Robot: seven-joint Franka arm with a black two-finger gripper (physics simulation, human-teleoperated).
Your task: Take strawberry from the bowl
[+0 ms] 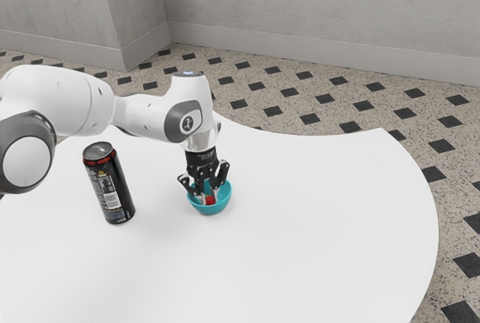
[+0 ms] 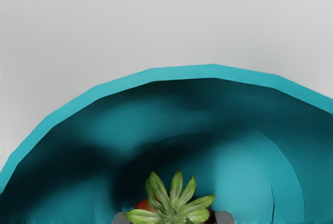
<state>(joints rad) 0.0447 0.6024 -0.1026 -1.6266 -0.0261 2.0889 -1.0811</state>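
Strawberry (image 1: 211, 200) sits inside the teal bowl (image 1: 225, 201), green leaves (image 2: 177, 198) facing the wrist camera. Gripper (image 1: 208, 196) reaches down into the bowl, its two fingers clamped on the fruit from opposite sides. Bowl stands upright on a white table (image 1: 322, 233) with a curved edge. Black drink can (image 1: 112, 188) with a red band near its top, upright, apart from the bowl toward the exterior view's left. Beyond the table: speckled floor (image 1: 262, 98), dark diamond inlays, grey wall (image 1: 322, 1).

The wrist view's lower edge cuts off the strawberry (image 2: 174, 203) and bowl (image 2: 213, 71); print (image 1: 111, 197) on the can (image 1: 122, 204) is illegibly small.
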